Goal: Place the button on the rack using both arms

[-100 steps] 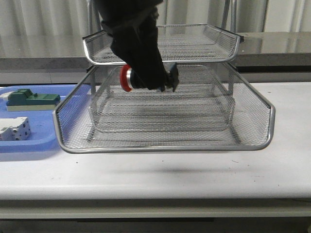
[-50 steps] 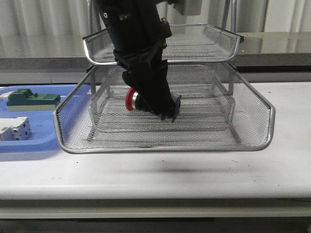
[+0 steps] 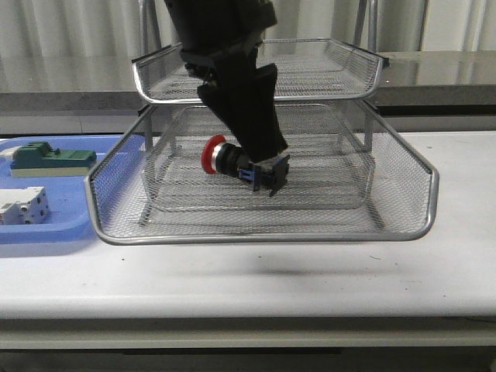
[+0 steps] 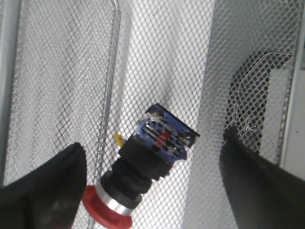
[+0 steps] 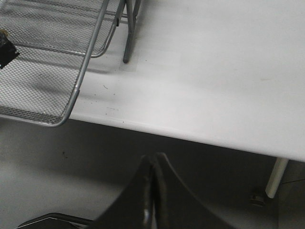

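Lowered since a second ago, button [image 3: 236, 163] now sits over the pulled-out tray of the rack [image 3: 263, 225], left gripper [image 4: 147, 191] fingers spread wide, apparently not clamping it. Right gripper [image 5: 153, 191] fingers pressed together, off past the white table [image 5: 214, 71] edge.

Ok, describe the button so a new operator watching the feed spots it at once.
Find the silver wire-mesh rack mid-table, then its pulled-out tray, the widest tier. The button lies in that tray between the open fingers of the left gripper. Its red mushroom head, black barrel and blue rear block set it apart from the bare mesh around it.
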`<control>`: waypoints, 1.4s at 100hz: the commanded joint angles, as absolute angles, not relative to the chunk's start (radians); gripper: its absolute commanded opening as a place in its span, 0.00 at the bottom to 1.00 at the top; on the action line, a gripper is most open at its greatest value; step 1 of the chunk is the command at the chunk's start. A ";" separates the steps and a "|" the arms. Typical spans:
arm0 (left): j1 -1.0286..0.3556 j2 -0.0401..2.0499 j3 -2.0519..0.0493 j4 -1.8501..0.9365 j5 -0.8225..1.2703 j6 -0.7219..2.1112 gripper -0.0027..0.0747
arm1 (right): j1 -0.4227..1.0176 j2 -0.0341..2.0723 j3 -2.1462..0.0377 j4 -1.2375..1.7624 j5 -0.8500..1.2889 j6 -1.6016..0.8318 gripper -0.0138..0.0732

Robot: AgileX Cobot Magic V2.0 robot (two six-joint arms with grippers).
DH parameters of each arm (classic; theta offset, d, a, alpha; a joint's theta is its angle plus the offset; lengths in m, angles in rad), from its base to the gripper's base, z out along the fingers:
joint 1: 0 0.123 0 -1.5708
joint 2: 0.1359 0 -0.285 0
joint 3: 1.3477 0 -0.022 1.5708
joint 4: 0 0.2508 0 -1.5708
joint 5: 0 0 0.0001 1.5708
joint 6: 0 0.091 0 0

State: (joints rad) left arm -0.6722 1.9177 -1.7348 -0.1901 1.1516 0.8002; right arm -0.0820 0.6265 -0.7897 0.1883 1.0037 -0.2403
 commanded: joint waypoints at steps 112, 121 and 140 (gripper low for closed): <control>-0.123 1.226 -1.291 -0.139 0.954 0.379 0.67 | -0.081 0.626 -0.813 0.196 0.950 -0.239 0.09; -0.085 1.121 -1.181 -0.150 0.858 0.379 0.67 | -0.081 0.626 -0.813 0.196 0.950 -0.239 0.09; -0.054 0.899 -0.966 -0.176 0.654 0.379 0.67 | -0.081 0.626 -0.813 0.196 0.950 -0.239 0.09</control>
State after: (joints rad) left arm -0.0615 1.0036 -1.0127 -0.1408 0.8090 0.3893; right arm -0.0820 0.6265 -0.7897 0.1883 1.0037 -0.2403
